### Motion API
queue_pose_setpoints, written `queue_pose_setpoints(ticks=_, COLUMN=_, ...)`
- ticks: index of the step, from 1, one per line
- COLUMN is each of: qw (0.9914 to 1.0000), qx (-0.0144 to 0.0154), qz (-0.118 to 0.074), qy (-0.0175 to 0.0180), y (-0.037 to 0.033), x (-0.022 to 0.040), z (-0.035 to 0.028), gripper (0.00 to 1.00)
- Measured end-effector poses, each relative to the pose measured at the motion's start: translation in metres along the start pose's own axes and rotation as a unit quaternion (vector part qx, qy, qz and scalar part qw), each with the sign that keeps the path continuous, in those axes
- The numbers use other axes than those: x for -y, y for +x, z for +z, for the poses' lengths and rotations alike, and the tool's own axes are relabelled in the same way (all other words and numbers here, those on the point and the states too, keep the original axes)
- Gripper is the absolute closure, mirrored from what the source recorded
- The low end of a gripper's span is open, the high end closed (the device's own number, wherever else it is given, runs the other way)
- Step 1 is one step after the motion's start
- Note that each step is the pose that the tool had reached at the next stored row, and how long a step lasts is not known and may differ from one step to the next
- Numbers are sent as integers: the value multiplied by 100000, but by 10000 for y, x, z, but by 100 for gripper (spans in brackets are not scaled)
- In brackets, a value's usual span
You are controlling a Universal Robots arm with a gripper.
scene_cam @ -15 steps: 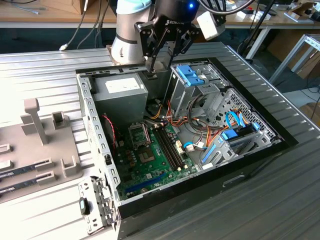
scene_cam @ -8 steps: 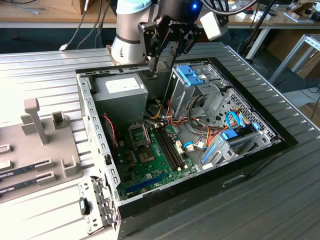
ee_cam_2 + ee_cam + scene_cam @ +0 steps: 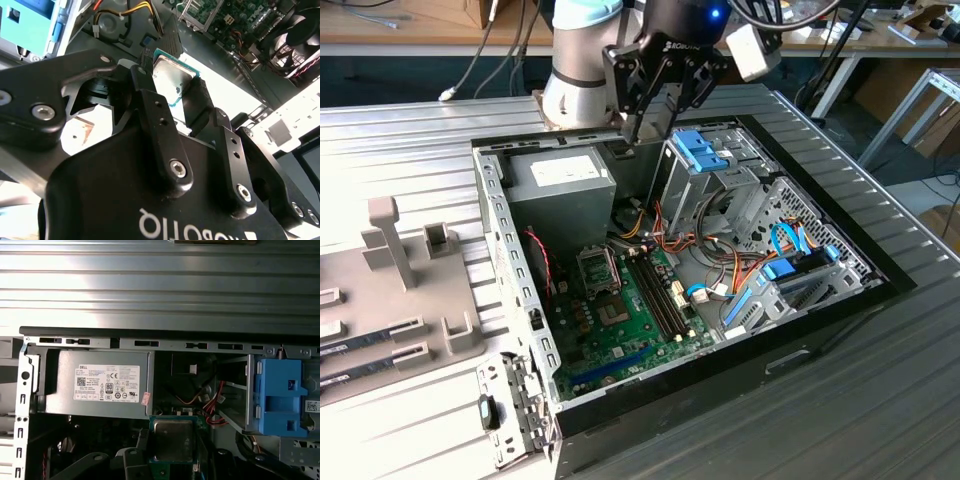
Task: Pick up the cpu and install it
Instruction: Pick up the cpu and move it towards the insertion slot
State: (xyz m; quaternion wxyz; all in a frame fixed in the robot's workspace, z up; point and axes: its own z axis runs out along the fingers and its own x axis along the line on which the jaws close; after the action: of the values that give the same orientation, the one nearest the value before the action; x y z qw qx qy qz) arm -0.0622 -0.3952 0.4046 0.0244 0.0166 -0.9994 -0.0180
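The cpu (image 3: 170, 75), a flat square chip with a silver-grey top and a thin green rim, sits clamped between my black fingers (image 3: 150, 105). It also appears in the first wrist view as the cpu (image 3: 173, 439), hanging just in front of the power supply (image 3: 100, 382). My gripper (image 3: 646, 128) hovers above the rear of the open computer case, over the power supply's edge, shut on the chip. Lower down, the motherboard (image 3: 630, 325) carries the square metal socket (image 3: 598, 268), well below and forward of the gripper.
A blue drive bracket (image 3: 702, 150) and metal drive cage stand on the exterior view's right of the gripper. Bundled cables (image 3: 700, 250) cross the case middle. A grey fixture plate (image 3: 380, 300) with memory sticks lies outside the case on the exterior view's left.
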Motion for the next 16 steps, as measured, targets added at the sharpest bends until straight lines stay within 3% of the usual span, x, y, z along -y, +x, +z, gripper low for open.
queue_pose_setpoints(ticks=16, qw=100000, qx=-3, qz=-1, qy=-2, y=-148, x=5, z=4, gripper=53)
